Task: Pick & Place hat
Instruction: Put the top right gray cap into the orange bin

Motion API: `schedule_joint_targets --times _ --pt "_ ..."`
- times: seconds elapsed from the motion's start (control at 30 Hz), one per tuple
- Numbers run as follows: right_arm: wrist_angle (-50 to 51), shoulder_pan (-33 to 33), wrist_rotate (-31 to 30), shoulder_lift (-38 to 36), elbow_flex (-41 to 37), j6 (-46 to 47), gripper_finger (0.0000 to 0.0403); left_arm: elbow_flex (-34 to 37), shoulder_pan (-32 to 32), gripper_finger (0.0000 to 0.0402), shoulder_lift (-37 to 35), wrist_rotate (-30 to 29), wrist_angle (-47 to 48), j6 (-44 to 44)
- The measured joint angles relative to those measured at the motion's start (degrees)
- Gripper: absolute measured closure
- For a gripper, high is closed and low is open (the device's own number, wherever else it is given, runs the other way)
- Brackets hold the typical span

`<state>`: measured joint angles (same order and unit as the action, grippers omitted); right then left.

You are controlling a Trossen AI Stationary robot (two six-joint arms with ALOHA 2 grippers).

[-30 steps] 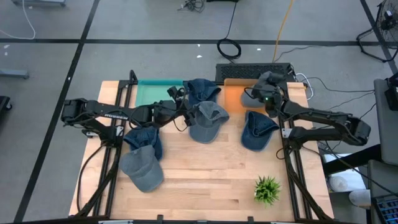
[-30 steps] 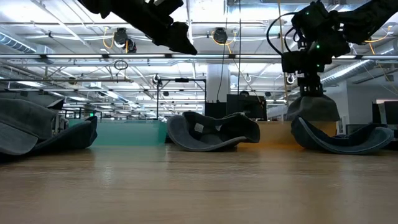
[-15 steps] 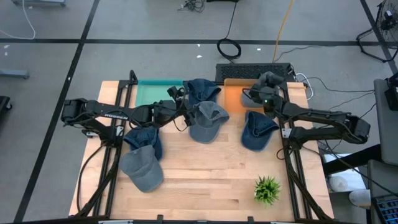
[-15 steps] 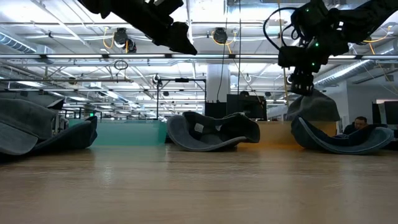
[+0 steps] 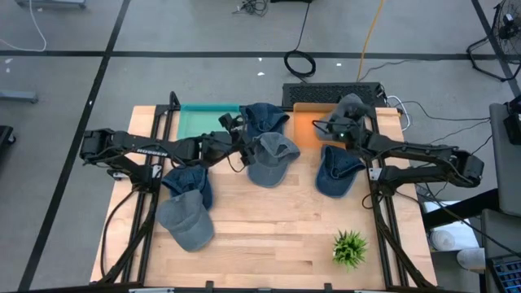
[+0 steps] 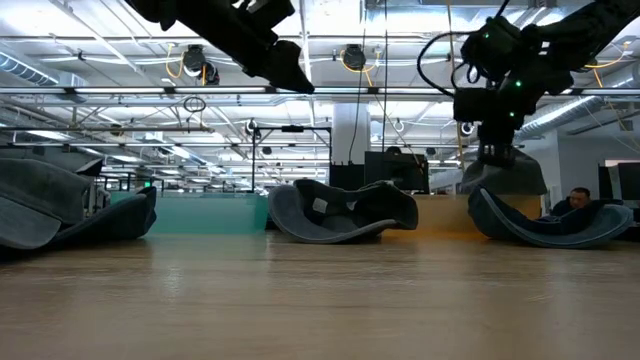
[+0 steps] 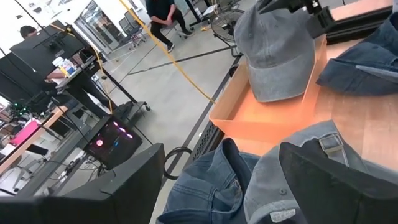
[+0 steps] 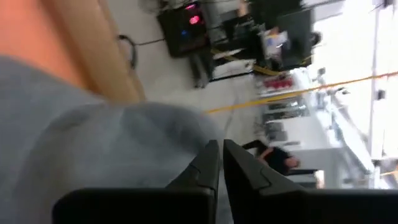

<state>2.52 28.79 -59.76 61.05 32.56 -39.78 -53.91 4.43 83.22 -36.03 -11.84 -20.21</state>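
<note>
Right claw pressed together above grey hat in orange tray; left claw spread over middle hats.

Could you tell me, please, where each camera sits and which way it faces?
High view: overhead, straight down on table, both arms, hats, plant.
Low view: table height, level across; arms enter from above.
Left wrist view: on left arm, facing orange tray; own fingers at bottom.
Right wrist view: on right arm; right pincer shut over grey hat.
Shared: the grey hat appears in both wrist views.
</note>
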Motion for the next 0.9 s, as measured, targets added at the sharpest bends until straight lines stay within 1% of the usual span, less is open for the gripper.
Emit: schedule_joint_targets --times 0.13,0.17,0.27,0.33,0.43,0.53,0.57,0.73,0.9 --pt "7.21 0.99 0.68 0.7 0.0 10.26 0.0401 0.0 0.07 0.0078 0.0 0.0 0.24 0.02" --pt "8.29 1.27 2.47 0.97 0.0 12.41 0.0402 0.0 0.07 0.0078 0.0 0.0 0.2 0.0" --pt "10.19 1.83 10.61 2.5 0.0 16.48 0.0402 0.0 0.07 0.0078 0.0 0.0 0.18 0.05" --pt "9.1 2.02 13.36 3.88 0.0 16.95 0.0402 0.0 0.07 0.0078 0.0 0.0 0.16 0.05" --pt "7.2 2.02 14.21 6.4 0.0 16.8 0.0403 0.0 0.07 0.0078 0.0 0.0 0.16 0.07" --pt "5.55 2.06 20.59 8.7 0.0 16.74 0.0403 0.0 0.07 0.0078 0.0 0.0 0.13 0.46" --pt "5.03 2.0 21.29 9.42 0.0 16.74 0.0403 0.0 0.07 0.0078 0.0 0.0 0.16 0.46" --pt "1.04 1.91 20.75 10.54 0.0 16.19 0.0403 0.0 0.07 0.0078 0.0 -0.01 0.05 0.07" --pt "1.65 1.95 18.94 10.07 0.0 14.19 0.0403 0.0 0.07 0.0078 0.0 -0.02 0.23 -0.02"
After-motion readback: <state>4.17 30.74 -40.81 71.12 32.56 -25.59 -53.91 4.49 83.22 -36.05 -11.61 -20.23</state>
